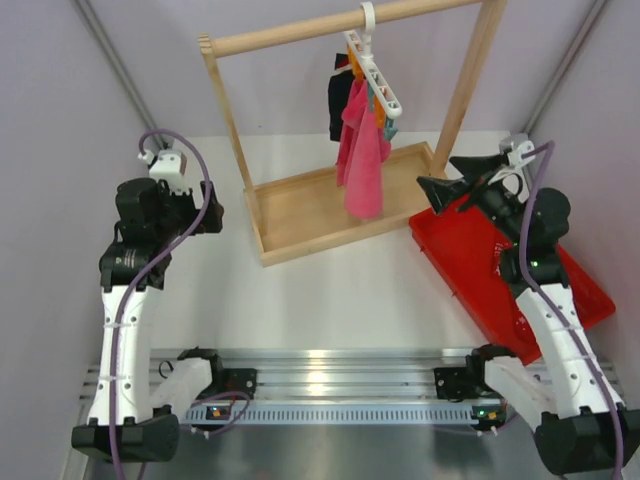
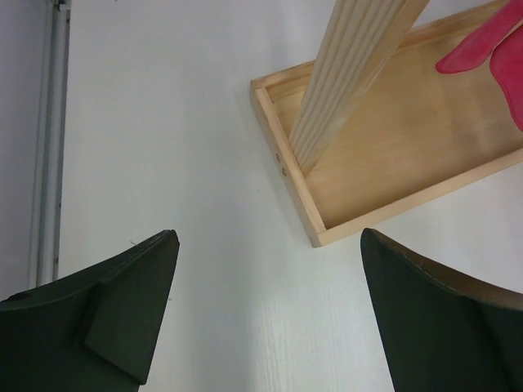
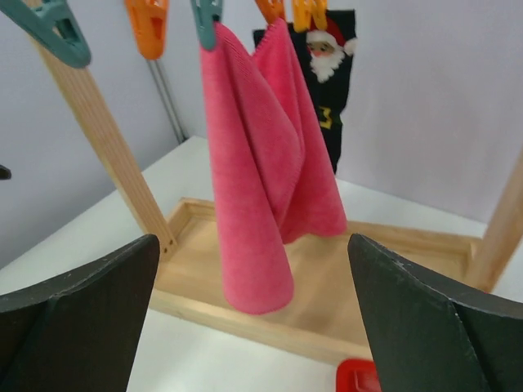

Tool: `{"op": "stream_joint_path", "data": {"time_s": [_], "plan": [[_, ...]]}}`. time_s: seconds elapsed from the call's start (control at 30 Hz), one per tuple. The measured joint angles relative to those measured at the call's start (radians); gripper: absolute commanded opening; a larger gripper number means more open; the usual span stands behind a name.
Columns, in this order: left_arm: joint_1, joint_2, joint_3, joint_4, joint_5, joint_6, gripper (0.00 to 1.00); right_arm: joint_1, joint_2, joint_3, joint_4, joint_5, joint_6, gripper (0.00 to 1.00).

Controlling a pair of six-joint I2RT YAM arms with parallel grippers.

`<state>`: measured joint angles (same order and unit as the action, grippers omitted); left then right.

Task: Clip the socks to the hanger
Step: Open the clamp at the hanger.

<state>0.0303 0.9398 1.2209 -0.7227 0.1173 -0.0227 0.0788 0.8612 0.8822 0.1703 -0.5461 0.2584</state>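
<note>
R fingers point(image 1: 455, 180) spread, nothing btwn them; L fingers point(image 1: 205, 215) spread too, over bare tabletop point(image 2: 163, 122). Hanger point(image 1: 375, 75) hangs on the wooden rail point(image 1: 290, 35), up & ahead-left of the R fingers, well apart from L, so R arm is nearer. Bar slopes down toward R. Teal clip point(image 3: 49, 28) & orange clip point(image 3: 147, 24) look free. Black sock visible on hanger

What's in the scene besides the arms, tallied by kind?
Wooden rail frame: 1
Hanger: 1
Hung cloths: 2, one pink cloth and one black sock
Red tray: 1
Total: 5
</note>
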Motion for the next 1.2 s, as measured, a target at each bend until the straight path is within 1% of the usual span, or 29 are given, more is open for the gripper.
{"op": "stream_joint_path", "data": {"time_s": [0.1, 0.13, 0.23, 0.3, 0.37, 0.43, 0.5, 0.6, 0.73, 0.83, 0.87, 1.0, 1.13, 1.2], "plan": [[0.0, -0.023, -0.022, 0.035, 0.062, -0.002, 0.98, 0.049, 0.077, 0.0, 0.136, 0.01, -0.014, 0.97], [0.0, -0.037, -0.032, 0.048, 0.085, -0.002, 0.98, 0.056, 0.086, 0.0, 0.147, 0.011, -0.014, 0.97], [0.0, -0.12, -0.102, 0.148, 0.226, -0.021, 0.98, 0.076, 0.183, 0.004, 0.281, 0.011, -0.012, 0.92], [-0.001, -0.173, -0.146, 0.223, 0.312, -0.052, 0.98, 0.101, 0.246, 0.018, 0.334, 0.015, -0.017, 0.88], [-0.001, -0.196, -0.157, 0.296, 0.401, -0.091, 0.98, 0.128, 0.303, 0.043, 0.373, 0.025, -0.03, 0.83], [-0.001, -0.192, -0.157, 0.383, 0.469, -0.132, 0.98, 0.153, 0.348, 0.076, 0.408, 0.032, -0.045, 0.81], [-0.002, -0.174, -0.157, 0.459, 0.52, -0.185, 0.97, 0.18, 0.375, 0.108, 0.441, 0.04, -0.065, 0.76], [-0.016, -0.132, -0.157, 0.557, 0.563, -0.254, 0.96, 0.224, 0.382, 0.131, 0.486, 0.047, -0.105, 0.72], [-0.09, -0.054, -0.142, 0.617, 0.575, -0.298, 0.95, 0.29, 0.382, 0.135, 0.558, 0.048, -0.178, 0.7], [-0.182, 0.01, -0.125, 0.63, 0.554, -0.294, 0.95, 0.315, 0.383, 0.135, 0.571, 0.057, -0.207, 0.67], [-0.224, 0.027, -0.121, 0.634, 0.54, -0.288, 0.95, 0.32, 0.386, 0.139, 0.572, 0.064, -0.215, 0.65], [-0.345, 0.064, -0.096, 0.657, 0.476, -0.263, 0.95, 0.324, 0.424, 0.182, 0.578, 0.106, -0.223, 0.61], [-0.391, 0.1, -0.055, 0.709, 0.408, -0.263, 0.95, 0.33, 0.451, 0.203, 0.576, 0.132, -0.222, 0.56], [-0.401, 0.13, -0.027, 0.731, 0.381, -0.263, 0.94, 0.334, 0.458, 0.211, 0.572, 0.142, -0.224, 0.51]]}}
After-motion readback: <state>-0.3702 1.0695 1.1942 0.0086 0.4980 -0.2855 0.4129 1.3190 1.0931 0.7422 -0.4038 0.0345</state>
